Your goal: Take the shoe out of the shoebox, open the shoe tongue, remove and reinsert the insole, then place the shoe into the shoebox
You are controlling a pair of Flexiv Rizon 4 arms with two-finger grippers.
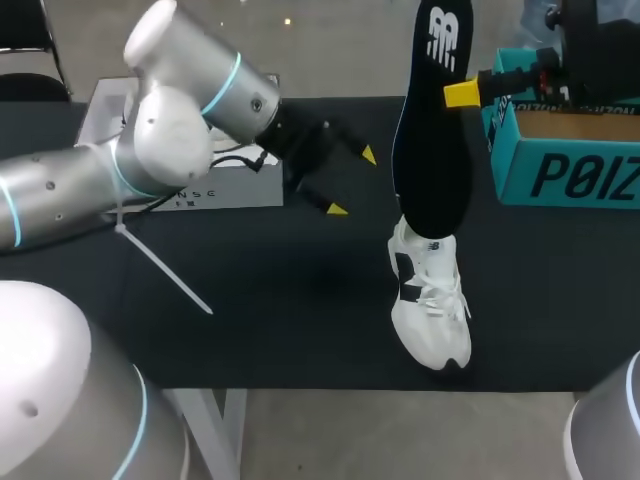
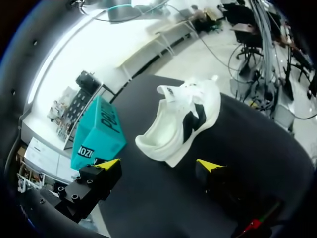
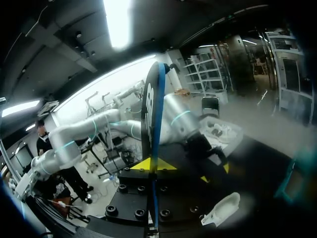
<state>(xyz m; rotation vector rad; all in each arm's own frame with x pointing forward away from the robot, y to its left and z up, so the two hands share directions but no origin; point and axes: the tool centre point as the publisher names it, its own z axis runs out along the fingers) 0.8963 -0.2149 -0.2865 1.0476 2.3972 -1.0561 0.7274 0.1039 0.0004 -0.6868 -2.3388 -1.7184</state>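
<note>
Black, flat and round-ended, the insole (image 1: 432,130) stands on end in the air, pinched across its thin faces by the right tool (image 1: 455,93). Its lower end hangs over the heel of the white laced sneaker (image 1: 430,295), which rests on the matte black surface (image 1: 280,300). The left tool (image 1: 352,182) hovers beside the sneaker, yellow-tipped fingers spread and holding nothing. A teal cardboard shoebox (image 1: 565,160) sits at the far right.

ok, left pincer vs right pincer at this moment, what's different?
The left pincer is open and empty; the right pincer is shut on the black insole. The left pincer faces the white shoe from the side; the right pincer holds the insole on end, up off the table. Both have yellow tips.
</note>
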